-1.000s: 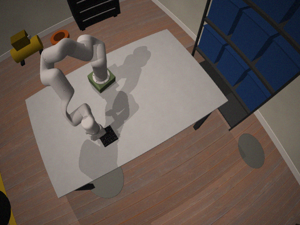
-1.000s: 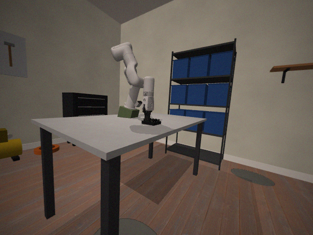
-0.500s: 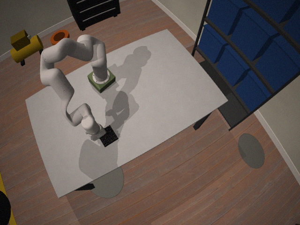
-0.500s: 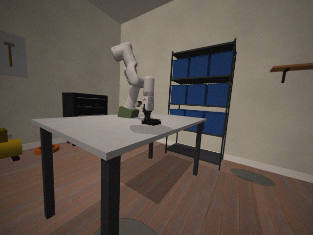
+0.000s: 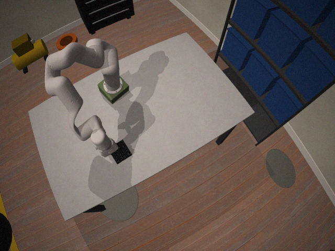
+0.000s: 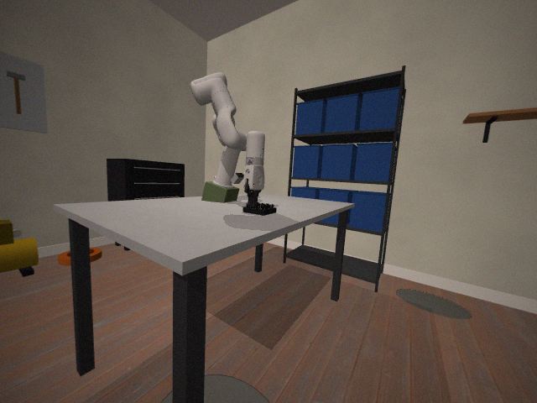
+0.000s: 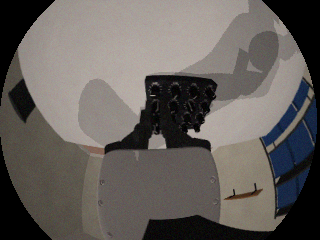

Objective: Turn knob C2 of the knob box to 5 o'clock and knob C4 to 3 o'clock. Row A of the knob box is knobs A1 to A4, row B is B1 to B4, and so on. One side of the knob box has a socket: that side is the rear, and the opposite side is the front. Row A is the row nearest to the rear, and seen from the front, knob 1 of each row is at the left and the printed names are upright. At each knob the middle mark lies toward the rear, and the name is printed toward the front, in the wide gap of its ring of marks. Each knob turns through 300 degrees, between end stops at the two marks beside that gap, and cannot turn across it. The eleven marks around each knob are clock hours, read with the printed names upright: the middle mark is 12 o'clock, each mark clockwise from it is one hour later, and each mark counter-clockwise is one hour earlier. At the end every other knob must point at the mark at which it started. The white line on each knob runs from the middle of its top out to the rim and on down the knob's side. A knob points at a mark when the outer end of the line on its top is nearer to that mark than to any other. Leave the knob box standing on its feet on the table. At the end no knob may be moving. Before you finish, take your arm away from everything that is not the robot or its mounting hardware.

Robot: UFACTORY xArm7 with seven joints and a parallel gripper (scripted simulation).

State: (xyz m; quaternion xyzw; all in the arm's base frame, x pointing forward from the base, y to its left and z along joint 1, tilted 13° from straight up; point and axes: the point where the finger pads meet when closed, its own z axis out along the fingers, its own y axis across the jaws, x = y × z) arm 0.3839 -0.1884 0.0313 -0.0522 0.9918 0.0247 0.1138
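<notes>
The black knob box [image 5: 123,156] [image 6: 263,210] [image 7: 192,98] stands on the white table [image 5: 189,94] [image 6: 151,225], near its front edge. My gripper [image 6: 252,201] [image 7: 155,107] points straight down onto the box's left side as the wrist view shows it. Its dark fingers are shut on a knob there. The fingers and the wrist hide that knob, and I cannot read its name or its white line. In the overhead view the wrist covers the box's left corner. The other knobs show only as small dark rounds.
The arm's green base block [image 5: 113,90] [image 6: 219,191] sits on the table behind the box. A dark shelf with blue bins [image 5: 283,54] [image 6: 346,151] stands off the table's right side. A black drawer unit [image 6: 145,178] is by the far wall.
</notes>
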